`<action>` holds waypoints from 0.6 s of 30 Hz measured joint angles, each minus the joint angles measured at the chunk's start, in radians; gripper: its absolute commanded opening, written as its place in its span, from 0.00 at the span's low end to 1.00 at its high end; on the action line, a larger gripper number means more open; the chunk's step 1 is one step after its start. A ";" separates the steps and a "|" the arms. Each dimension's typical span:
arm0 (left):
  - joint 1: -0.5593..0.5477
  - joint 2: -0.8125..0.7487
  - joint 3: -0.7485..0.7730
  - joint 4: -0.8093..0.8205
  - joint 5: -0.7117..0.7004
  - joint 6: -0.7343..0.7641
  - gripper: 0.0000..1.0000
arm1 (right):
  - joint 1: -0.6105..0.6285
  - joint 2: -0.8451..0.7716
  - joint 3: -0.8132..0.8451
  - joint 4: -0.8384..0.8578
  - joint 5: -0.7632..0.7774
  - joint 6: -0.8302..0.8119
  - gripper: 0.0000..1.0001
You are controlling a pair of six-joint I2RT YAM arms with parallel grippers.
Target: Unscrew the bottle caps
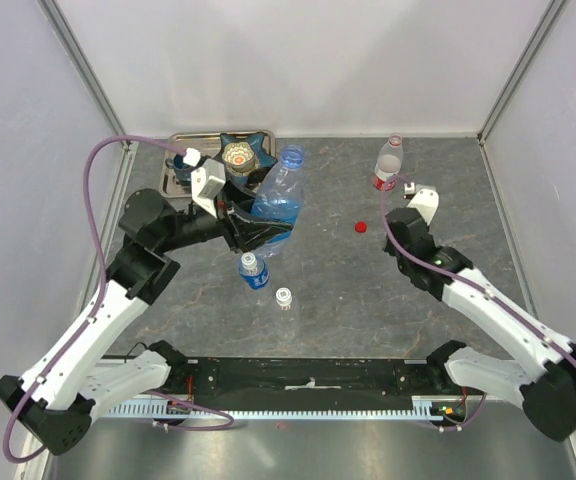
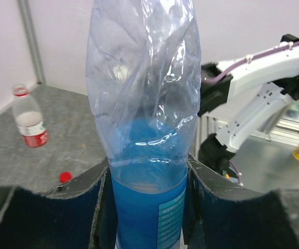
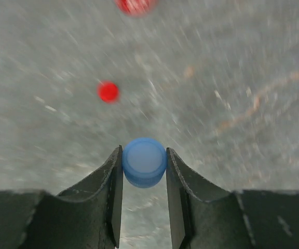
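Here, the right claw pinches a blue cap between nearly closed fingers, over the grey table. The left claw is clamped tight on the lower body of a large bottle (blue label, clear upper half badly crumpled). A red cap lies loose on the table, near the red-labelled bottle standing at the back right. A small blue-labelled bottle and a tiny bottle stand near each other at centre.
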 measured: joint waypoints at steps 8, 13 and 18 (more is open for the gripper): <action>0.000 -0.105 -0.080 -0.013 -0.161 0.031 0.47 | -0.157 0.246 -0.109 0.055 -0.092 0.133 0.00; 0.000 -0.138 -0.107 -0.045 -0.194 0.043 0.47 | -0.261 0.414 -0.081 0.123 -0.178 0.160 0.00; 0.000 -0.154 -0.120 -0.052 -0.201 0.051 0.47 | -0.298 0.573 0.000 0.166 -0.220 0.161 0.00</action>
